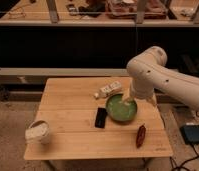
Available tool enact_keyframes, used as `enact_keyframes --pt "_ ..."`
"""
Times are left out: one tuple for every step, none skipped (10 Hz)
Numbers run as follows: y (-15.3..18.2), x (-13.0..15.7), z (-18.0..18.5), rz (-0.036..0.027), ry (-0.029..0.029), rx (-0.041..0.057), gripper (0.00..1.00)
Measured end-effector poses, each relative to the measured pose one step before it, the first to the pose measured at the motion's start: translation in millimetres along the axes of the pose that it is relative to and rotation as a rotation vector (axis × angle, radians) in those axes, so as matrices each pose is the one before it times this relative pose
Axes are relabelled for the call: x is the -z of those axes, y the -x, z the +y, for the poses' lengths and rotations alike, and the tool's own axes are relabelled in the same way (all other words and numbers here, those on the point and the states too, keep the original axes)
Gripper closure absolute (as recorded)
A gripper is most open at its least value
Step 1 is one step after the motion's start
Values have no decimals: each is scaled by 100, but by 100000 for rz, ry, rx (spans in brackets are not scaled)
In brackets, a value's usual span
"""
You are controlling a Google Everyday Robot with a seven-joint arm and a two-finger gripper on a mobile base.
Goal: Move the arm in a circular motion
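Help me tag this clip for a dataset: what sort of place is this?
Probably a robotics lab or test area: a small wooden table set with props, a long counter of cluttered gear behind, and the arm with its gripper to the right of a green bowl.

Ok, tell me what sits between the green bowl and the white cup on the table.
In the camera view, the black phone lies between the green bowl and the white cup. The gripper hangs to the right of the bowl.

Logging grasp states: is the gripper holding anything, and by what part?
No, it holds nothing. The gripper hangs to the right of the green bowl, at the end of the arm.
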Motion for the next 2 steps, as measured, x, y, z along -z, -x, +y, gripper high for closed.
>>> enact_keyframes --pt "1000 350 -63 -1198 -147 586 20" --pt "-20 -37 -47 -3 14 204 20"
